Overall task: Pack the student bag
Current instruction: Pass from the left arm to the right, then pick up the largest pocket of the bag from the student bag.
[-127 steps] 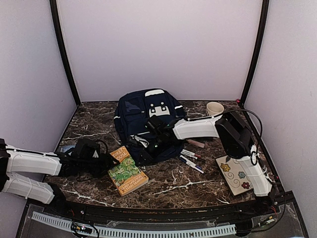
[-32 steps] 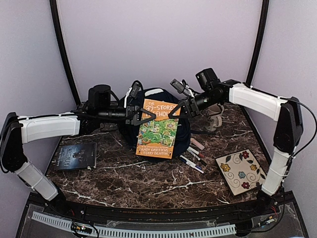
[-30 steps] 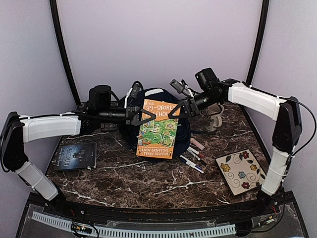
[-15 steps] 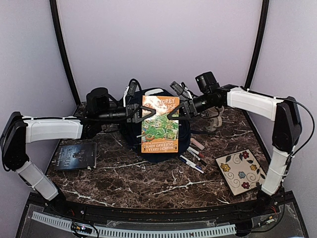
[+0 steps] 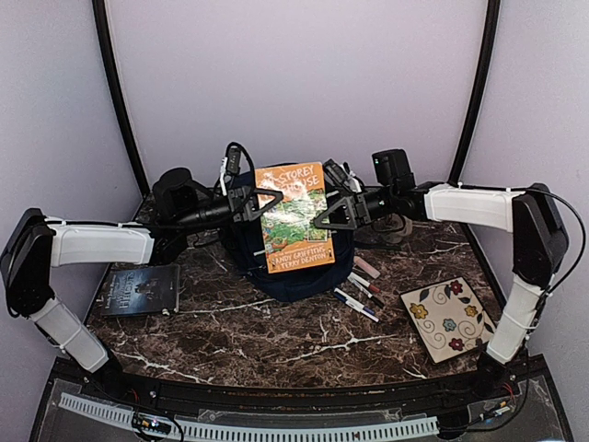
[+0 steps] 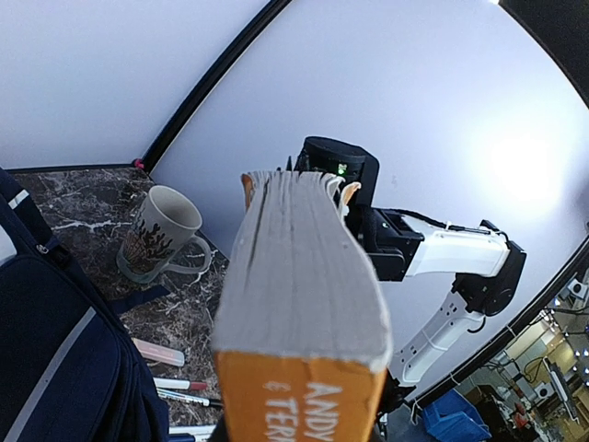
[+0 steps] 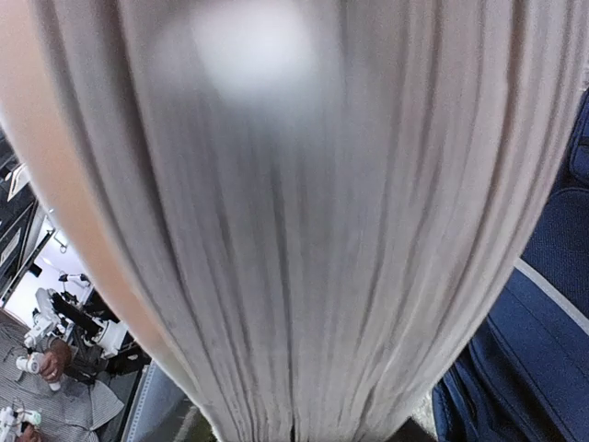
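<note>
"ANDY", "TERR" on orange bk

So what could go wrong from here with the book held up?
The orange book is pinched only at one side edge by the left gripper, with the right gripper still closing on the other; uneven motion could twist it loose. The student bag beneath shows no visible opening, so the book may land on fabric and slide off.

Light: even, soft and fairly bright in the top view; the walls look slightly lilac.
Shadows: faint, with soft edges, on the dark bench.
Glare: the left wrist view has one white, overexposed patch on the wall.
Blur: the right wrist view is filled by the page edges of the book, too near and out of focus, with a washed pale spot at the top; the student bag beside it is soft too.
Distortion: the left wrist view bends the black frame post into a curve.
</note>
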Controlling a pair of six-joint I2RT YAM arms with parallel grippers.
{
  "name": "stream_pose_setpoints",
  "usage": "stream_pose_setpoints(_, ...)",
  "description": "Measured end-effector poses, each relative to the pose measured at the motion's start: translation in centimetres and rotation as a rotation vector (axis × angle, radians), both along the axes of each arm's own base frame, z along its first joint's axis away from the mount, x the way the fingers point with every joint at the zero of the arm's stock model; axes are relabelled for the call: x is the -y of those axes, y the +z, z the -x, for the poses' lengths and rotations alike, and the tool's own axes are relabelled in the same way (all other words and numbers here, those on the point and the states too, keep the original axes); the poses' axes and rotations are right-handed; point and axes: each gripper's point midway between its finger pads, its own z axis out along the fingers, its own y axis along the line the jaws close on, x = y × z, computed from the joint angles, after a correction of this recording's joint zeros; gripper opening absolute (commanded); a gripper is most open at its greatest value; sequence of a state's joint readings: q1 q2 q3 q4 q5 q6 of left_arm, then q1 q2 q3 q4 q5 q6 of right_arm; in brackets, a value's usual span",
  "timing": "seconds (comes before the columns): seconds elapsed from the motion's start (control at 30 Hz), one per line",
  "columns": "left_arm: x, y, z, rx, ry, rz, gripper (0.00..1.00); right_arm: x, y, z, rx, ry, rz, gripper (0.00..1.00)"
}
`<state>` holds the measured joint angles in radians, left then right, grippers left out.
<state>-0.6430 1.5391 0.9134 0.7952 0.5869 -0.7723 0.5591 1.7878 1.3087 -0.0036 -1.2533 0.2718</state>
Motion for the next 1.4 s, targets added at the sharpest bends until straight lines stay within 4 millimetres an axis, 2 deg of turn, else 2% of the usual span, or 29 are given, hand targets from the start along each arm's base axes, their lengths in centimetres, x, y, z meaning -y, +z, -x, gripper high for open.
stream_pose_setpoints(0.17,0.0,0.4,-0.2,0.001,0.005,0.022,0.0,0.1,1.0,0.0,-0.04,-0.011,-0.028,0.12)
stream_pose_setpoints(0.23,-0.1,0.3,-0.3,-0.007,0.006,0.026,0.13,0.1,1.2,-0.2,-0.066,-0.019,-0.035,0.04)
stream_pose_setpoints(0.33,-0.1,0.3,-0.5,-0.015,0.012,0.03,0.42,0.2,1.4,-0.4,-0.1,-0.027,-0.037,0.0)
stream_pose_setpoints(0.37,-0.2,0.3,-0.7,-0.008,0.027,0.027,0.48,0.2,1.6,-0.4,-0.111,-0.03,-0.037,0.0)
stream_pose_setpoints(0.47,-0.3,-0.3,-1.1,-0.004,0.049,-0.001,0.57,0.6,1.9,-1.3,-0.125,-0.061,-0.04,0.0)
stream_pose_setpoints(0.57,-0.4,-2.0,-1.8,-0.014,0.084,-0.087,0.6,2.1,1.6,-3.6,-0.138,-0.138,-0.02,0.0)
stream_pose_setpoints(0.7,-0.8,-3.9,-3.0,0.005,0.137,-0.253,0.6,5.2,1.8,-7.9,-0.074,-0.296,0.042,0.0)
stream_pose_setpoints(0.77,-0.9,-4.1,-3.5,0.044,0.154,-0.342,0.59,7.1,2.4,-9.6,0.024,-0.393,0.104,0.0)
stream_pose_setpoints(0.83,-0.9,-4.1,-4.1,0.093,0.165,-0.424,0.57,9.1,2.8,-10.4,0.075,-0.454,0.138,0.0)
stream_pose_setpoints(0.93,0.4,-4.2,-4.2,0.189,0.14,-0.539,0.53,11.7,3.8,-10.0,0.153,-0.52,0.199,0.0)
stream_pose_setpoints(1.03,2.4,-5.5,-3.7,0.26,0.075,-0.629,0.47,14.1,4.9,-9.2,0.221,-0.569,0.232,0.0)
stream_pose_setpoints(1.13,4.7,-7.7,-3.0,0.299,-0.008,-0.706,0.47,16.7,5.1,-8.5,0.249,-0.622,0.259,0.0)
stream_pose_setpoints(1.27,7.7,-11.6,-2.6,0.314,-0.106,-0.799,0.53,19.8,3.6,-8.0,0.227,-0.695,0.31,0.0)
stream_pose_setpoints(1.4,8.8,-15.7,-2.3,0.29,-0.162,-0.898,0.52,21.3,2.4,-7.6,0.205,-0.736,0.347,0.0)
